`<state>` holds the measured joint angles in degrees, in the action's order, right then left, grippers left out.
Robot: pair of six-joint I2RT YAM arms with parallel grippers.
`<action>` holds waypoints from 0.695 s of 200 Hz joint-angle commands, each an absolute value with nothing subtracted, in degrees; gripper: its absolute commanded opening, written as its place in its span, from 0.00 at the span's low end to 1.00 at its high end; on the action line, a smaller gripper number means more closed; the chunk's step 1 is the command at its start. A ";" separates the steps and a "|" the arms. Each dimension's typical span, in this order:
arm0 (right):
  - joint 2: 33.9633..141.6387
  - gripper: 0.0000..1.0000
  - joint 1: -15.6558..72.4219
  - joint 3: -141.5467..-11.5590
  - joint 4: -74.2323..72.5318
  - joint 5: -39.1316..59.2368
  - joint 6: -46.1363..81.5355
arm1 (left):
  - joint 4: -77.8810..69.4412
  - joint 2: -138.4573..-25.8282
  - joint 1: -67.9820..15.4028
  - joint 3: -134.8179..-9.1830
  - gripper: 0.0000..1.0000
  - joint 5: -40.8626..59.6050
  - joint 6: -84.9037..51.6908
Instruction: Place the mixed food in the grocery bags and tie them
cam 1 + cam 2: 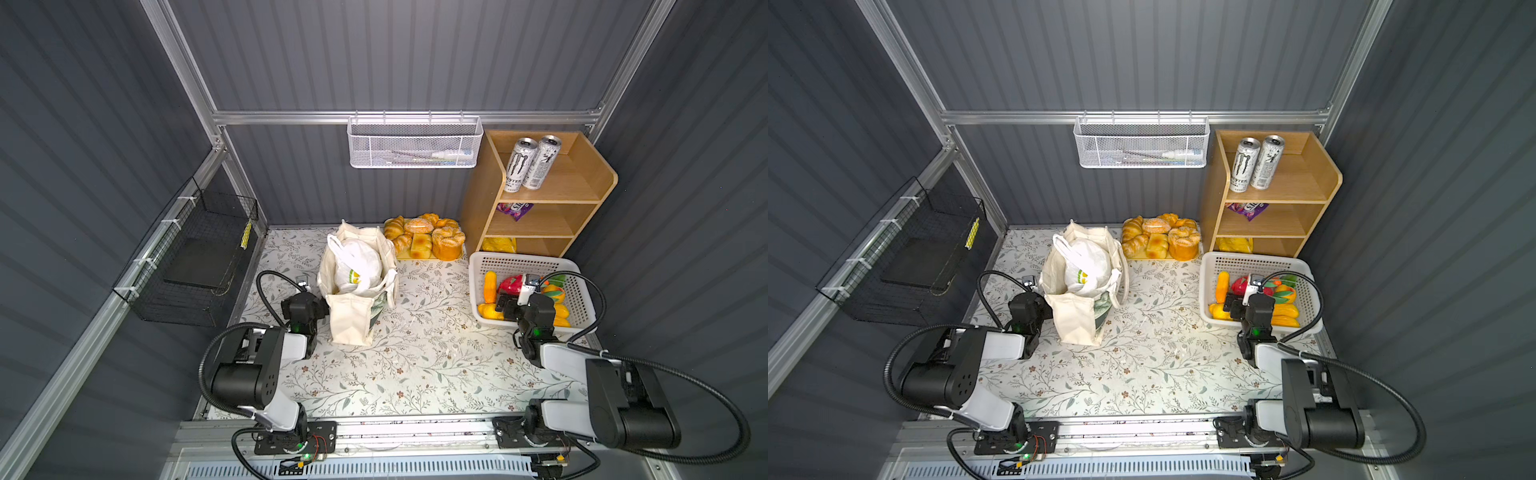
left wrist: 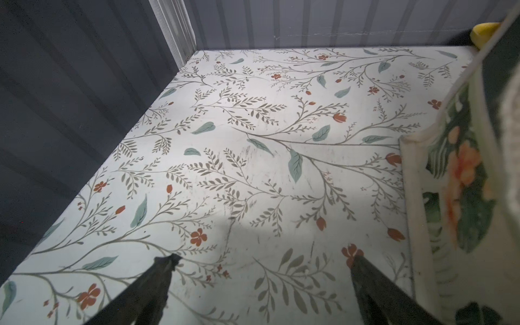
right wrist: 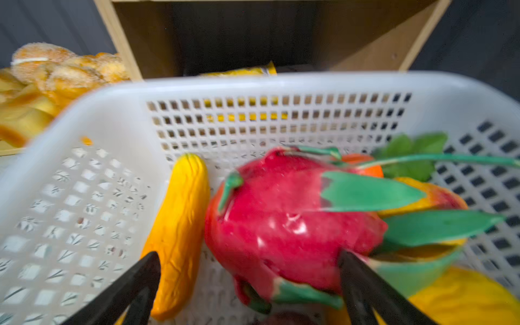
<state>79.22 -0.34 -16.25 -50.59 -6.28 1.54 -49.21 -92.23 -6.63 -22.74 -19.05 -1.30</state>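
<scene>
The cream canvas tote point(image 1: 351, 322) stands at the table's middle left, with the white plastic bag point(image 1: 359, 264) inside it; both show in both top views. My left gripper point(image 2: 264, 255) is open over bare table just left of the tote point(image 2: 461, 174), holding nothing. Toy produce lies in the white perforated basket point(image 1: 536, 259) at the right: a red dragon fruit point(image 3: 281, 219), a yellow-orange piece point(image 3: 180, 225) and others. My right gripper point(image 3: 249, 255) hangs open low in the basket, its fingers either side of these two pieces. A purple packet point(image 1: 515, 210) and a yellow packet point(image 1: 498, 245) lie in the shelf.
Bread rolls point(image 1: 424, 237) sit on a tray at the back. A wooden shelf point(image 1: 598, 174) with two tall cans point(image 1: 532, 162) stands at the back right. A white mesh basket point(image 1: 415, 145) hangs on the back wall. A black wire basket point(image 1: 195, 257) hangs on the left wall.
</scene>
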 commanded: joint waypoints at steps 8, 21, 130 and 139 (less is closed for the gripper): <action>81.95 0.99 0.06 -14.18 -61.02 -4.10 -0.10 | -59.80 -96.65 -6.33 -21.88 1.00 -16.14 1.20; 84.06 0.99 -0.85 -16.08 -61.66 -2.16 0.16 | -60.25 -98.58 -6.33 -23.29 1.00 -16.03 1.80; 83.68 0.99 -3.33 -19.15 -54.86 -0.70 3.07 | -51.68 -98.61 -4.13 -27.65 1.00 -9.91 1.25; 84.01 0.99 -3.41 -19.56 -54.42 -0.48 3.08 | -51.68 -98.61 -4.13 -27.74 1.00 -9.92 1.23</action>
